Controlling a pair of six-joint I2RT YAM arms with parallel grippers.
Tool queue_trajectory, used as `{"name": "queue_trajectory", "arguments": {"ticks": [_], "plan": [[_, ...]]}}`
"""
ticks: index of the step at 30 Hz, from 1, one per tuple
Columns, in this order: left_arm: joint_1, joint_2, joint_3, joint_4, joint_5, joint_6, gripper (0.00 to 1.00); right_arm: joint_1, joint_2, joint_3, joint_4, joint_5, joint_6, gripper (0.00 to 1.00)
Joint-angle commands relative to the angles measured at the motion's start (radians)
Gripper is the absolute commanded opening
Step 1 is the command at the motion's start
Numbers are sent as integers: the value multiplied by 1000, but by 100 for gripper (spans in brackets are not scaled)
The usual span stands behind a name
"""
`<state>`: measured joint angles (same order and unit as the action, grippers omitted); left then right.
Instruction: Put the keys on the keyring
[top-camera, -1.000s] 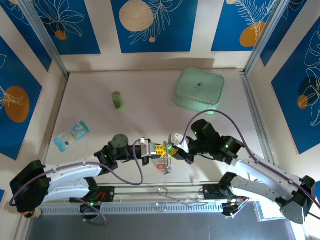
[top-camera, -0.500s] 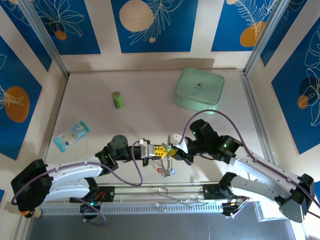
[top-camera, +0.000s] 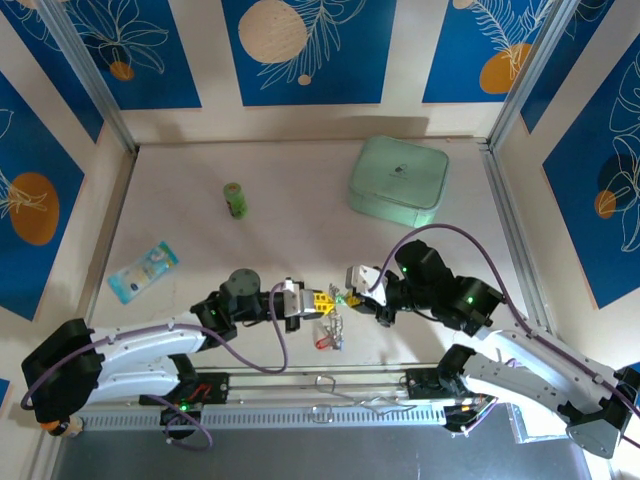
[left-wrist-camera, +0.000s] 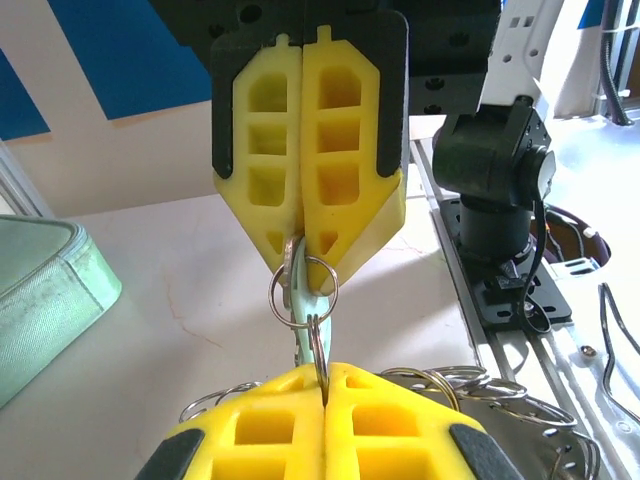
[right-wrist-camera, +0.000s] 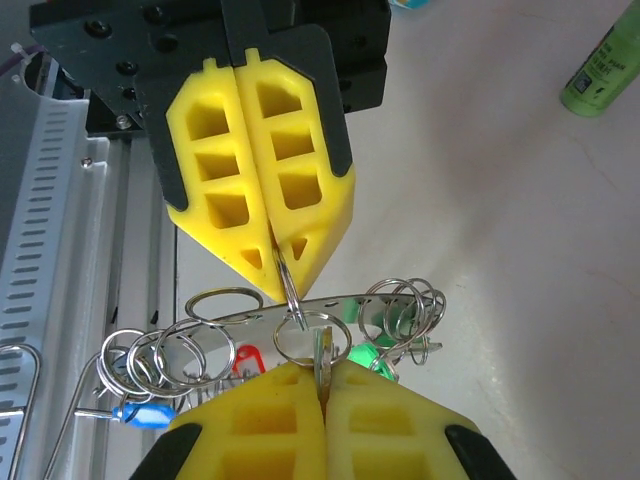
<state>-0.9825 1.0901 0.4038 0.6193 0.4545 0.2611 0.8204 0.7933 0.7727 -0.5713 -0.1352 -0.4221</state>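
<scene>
On the left of the table (top-camera: 300, 225) lie one blue packet (top-camera: 143, 270) and, farther back, one green bottle (top-camera: 235, 200), both well apart from the work. At the near middle, the left gripper (left-wrist-camera: 323, 375) has its jaws pressed together on the thin wire of a small split ring (left-wrist-camera: 319, 345).

Just right of it, held up off the table, hangs the one keyring (right-wrist-camera: 300, 312). It is a slim silvery band strung with small loops, too tangled for us to count. Below it we count three coloured keys (right-wrist-camera: 245, 360): blue, red and green. A fourth, the pale-tagged key (left-wrist-camera: 303, 320), sits between the two grippers. The right gripper (right-wrist-camera: 322, 372) is clamped on its metal part.

We judge the bunch light and slick, each piece stiff but the whole floppy. The wire could slip out, so the best hold is on the key's flat and across the ring's wire, close to where they link.

At the far right stands one mint-green box (top-camera: 398, 185).
</scene>
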Motion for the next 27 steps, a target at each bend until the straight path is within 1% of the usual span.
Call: {"name": "queue_trajectory", "arguments": {"ticks": [1, 2, 3, 5, 7, 10, 13, 14, 16, 18, 20, 22, 24, 26, 27], "plan": [[-12, -17, 20, -27, -25, 16, 7, -3, -4, 51, -3, 47, -20, 0], [-13, -19, 16, -17, -31, 11, 18, -1, -4, 57, 1, 56, -24, 0], [-12, -21, 5, 6, -37, 0, 26, 1, -1, 64, 5, 64, -29, 0], [-12, -29, -25, 69, -59, -21, 38, 4, 8, 80, 5, 76, -45, 0], [-12, -50, -58, 128, -103, -44, 46, 9, 28, 99, 1, 89, -62, 0], [-12, -117, -117, 184, -221, -71, 51, 19, 68, 128, 8, 103, -91, 0], [-12, -249, -184, 191, -410, -89, 53, 38, 129, 161, 41, 103, -112, 0], [-12, -309, -207, 177, -485, -92, 56, 47, 156, 178, 58, 102, -120, 0], [-10, -433, -240, 107, -658, -94, 60, 77, 217, 208, 105, 97, -132, 0], [-8, -573, -264, 6, -855, -97, 62, 125, 296, 251, 148, 101, -156, 0], [-7, -706, -273, -105, -1005, -100, 64, 162, 377, 304, 190, 86, -169, 0], [-5, -840, -275, -211, -1082, -95, 64, 172, 446, 345, 269, 26, -127, 0], [-6, -967, -279, -293, -1158, -99, 64, 167, 506, 351, 389, -59, -64, 0], [-5, -1058, -277, -361, -1205, -100, 64, 167, 565, 344, 447, -83, -45, 0], [-5, -1082, -276, -379, -1235, -97, 64, 167, 602, 345, 443, -76, -48, 0]]}}
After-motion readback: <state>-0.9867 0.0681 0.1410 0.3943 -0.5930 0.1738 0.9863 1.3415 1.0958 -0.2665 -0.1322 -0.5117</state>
